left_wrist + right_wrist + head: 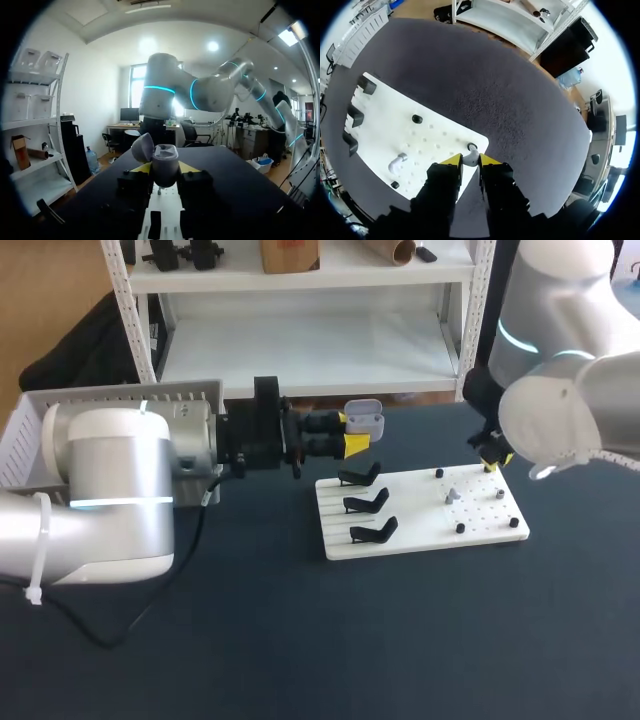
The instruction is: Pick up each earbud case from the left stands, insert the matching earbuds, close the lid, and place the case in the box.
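Gripping open case [364, 418] in left hand [352, 431], right hand [470, 160] pinching earbud [470, 154]

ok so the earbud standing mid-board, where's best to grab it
Take the earbud by its slim middle, probably straight from above, with the fingers closing across its narrow sides. It lies flat on the white board, so nothing slips beneath it, and the nearest black peg stands apart, leaving room on both sides.
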You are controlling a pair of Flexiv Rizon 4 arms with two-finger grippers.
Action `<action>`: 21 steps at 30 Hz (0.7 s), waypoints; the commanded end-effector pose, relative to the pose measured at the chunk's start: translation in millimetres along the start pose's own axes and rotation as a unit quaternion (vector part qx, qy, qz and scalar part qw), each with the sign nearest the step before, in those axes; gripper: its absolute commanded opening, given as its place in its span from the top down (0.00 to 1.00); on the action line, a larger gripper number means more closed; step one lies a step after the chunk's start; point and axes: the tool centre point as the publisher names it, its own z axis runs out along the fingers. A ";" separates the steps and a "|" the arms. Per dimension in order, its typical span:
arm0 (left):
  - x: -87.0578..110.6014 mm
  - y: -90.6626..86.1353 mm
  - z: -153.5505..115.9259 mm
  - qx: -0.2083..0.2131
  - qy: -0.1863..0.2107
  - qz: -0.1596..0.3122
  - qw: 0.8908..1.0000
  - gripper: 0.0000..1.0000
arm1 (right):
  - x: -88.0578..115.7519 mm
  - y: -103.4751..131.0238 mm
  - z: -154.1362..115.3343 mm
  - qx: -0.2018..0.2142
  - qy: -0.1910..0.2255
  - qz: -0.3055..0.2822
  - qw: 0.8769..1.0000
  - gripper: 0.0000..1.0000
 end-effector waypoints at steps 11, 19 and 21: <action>0.7 -0.5 -0.2 -0.002 -0.002 0.001 1.000 1.00 | 32.1 59.7 -105.1 0.034 0.015 0.040 0.998 1.00; 0.7 -0.5 -0.2 -0.002 -0.002 0.001 1.000 1.00 | 42.4 101.5 -146.2 0.051 0.034 0.054 0.997 1.00; 0.7 -0.5 -0.2 -0.002 -0.002 0.001 1.000 1.00 | 44.3 108.3 -154.4 0.057 0.039 0.050 0.996 1.00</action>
